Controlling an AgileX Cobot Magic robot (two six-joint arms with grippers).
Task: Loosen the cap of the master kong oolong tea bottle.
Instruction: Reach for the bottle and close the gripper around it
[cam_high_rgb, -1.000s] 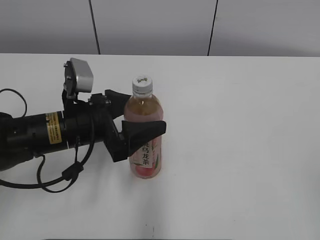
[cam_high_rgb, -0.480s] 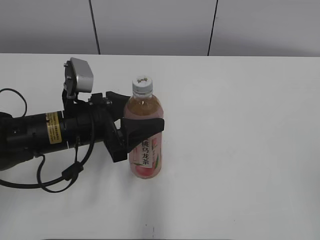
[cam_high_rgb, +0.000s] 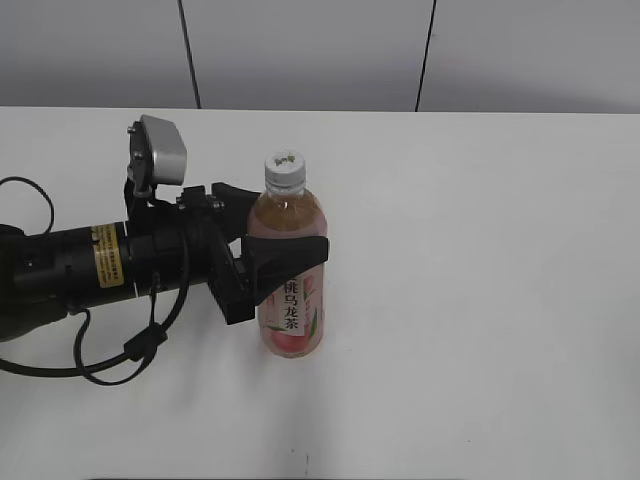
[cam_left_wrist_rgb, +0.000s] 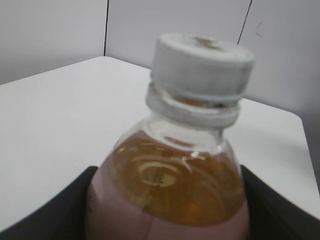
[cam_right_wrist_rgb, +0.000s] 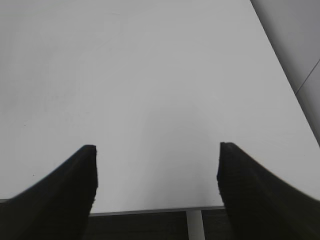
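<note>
- Master kong oolong tea bottle (cam_high_rgb: 290, 285) stands upright on the white bench (cam_high_rgb: 480, 300), a little left of middle in the exterior view, with nothing else near it on the surface.
- Left pincer (cam_high_rgb: 283, 238) reaches in level from the left and is clamped around the bottle's body just under the shoulder; one black finger crosses the front of the bottle, the other sits behind it.
- From the left wrist view the bottle (cam_left_wrist_rgb: 167, 195) fills the gap between the two dark fingers, tea nearly up to the neck, so it looks close to full and fairly heavy for its size.
- Clear plastic walls will likely give under pressure and may be slick; holding on the rounded upper body, where the pincer is now, seems a sound place to brace it against twisting.
- Cap (cam_high_rgb: 284, 169) sits on top, white, ribbed round the rim, dark mark on its face, free above the clamp; in the left wrist view the cap (cam_left_wrist_rgb: 200, 65) is seated on its ring.
- Ribbed rim is the place to take for turning; it is small and stiff.
- Right pincer (cam_right_wrist_rgb: 157, 180) is spread wide over bare bench, holding nothing, and does not appear in the exterior view.
</note>
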